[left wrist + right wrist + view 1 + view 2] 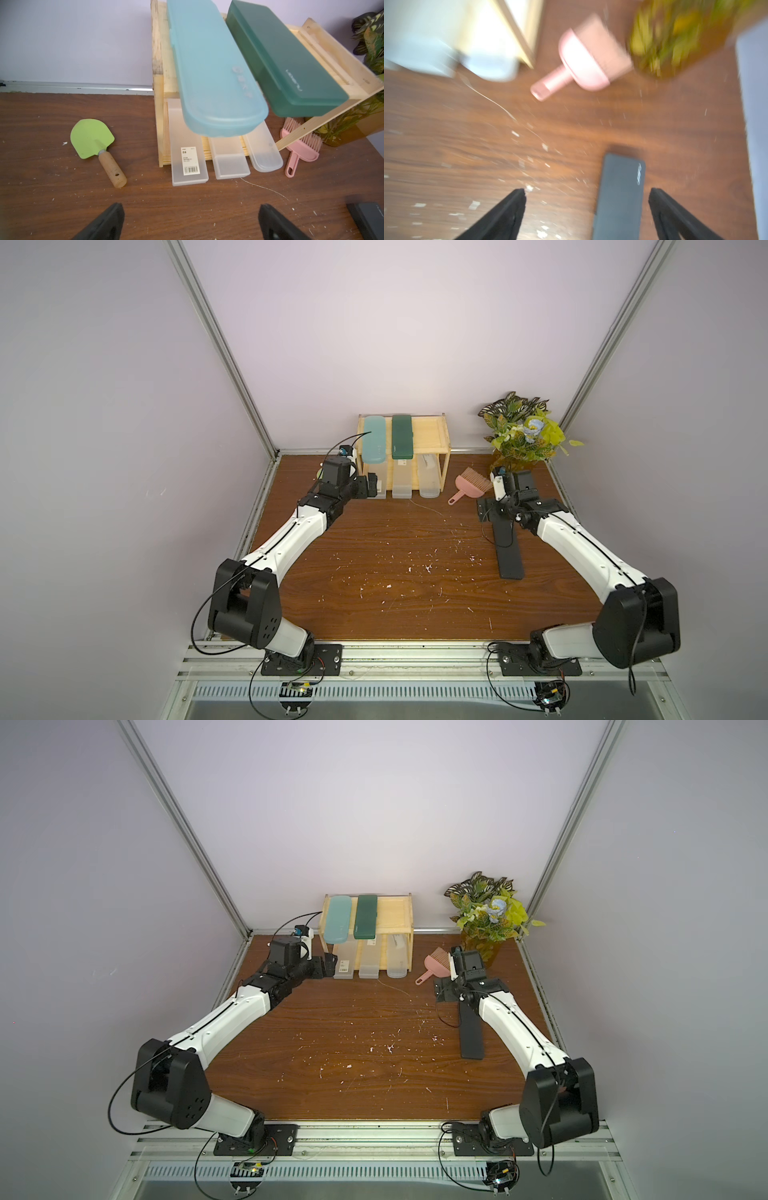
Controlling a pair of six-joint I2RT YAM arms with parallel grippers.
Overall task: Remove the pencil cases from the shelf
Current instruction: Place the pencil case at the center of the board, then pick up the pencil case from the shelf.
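**Position of goods.** The shelf (pixel 428 431) stands at the back of the table (pixel 374 572) and carries 5 cases. The teal case (pixel 376 439) and the dark green case (pixel 401 436) lie side by side on the top tier, both overhanging its front edge. The bottom tier holds 3 frosted cases that stick out at the front: the stickered case (pixel 190 153), the middle case (pixel 230 164) and the round-ended case (pixel 264 149). The black case (pixel 508 547) lies flat on the table, well clear of the shelf.

**Step in hand (judged).** The left arm appears lined up on the stickered case.
- The grip should go across the narrow width of its protruding end.
- The pull should run straight out along the case's length.
- The pincer should stay low, because the teal case hangs directly above and a lift could knock it off.
- The plastic looks smooth, so a firm, square grip is advisable.
- The green spade (pixel 91 139) lies beside the shelf, outside that path.

**Pincers.**
- The left pincer (pixel 191 206) is spread wide and empty, just in front of the bottom tier and touching nothing.
- The right pincer (pixel 587 190) is also spread wide in its blurred wrist view. The black case lies well below its fingers, so it grips nothing.
- The pink brush (pixel 467 485) lies near the right pincer and is untouched.
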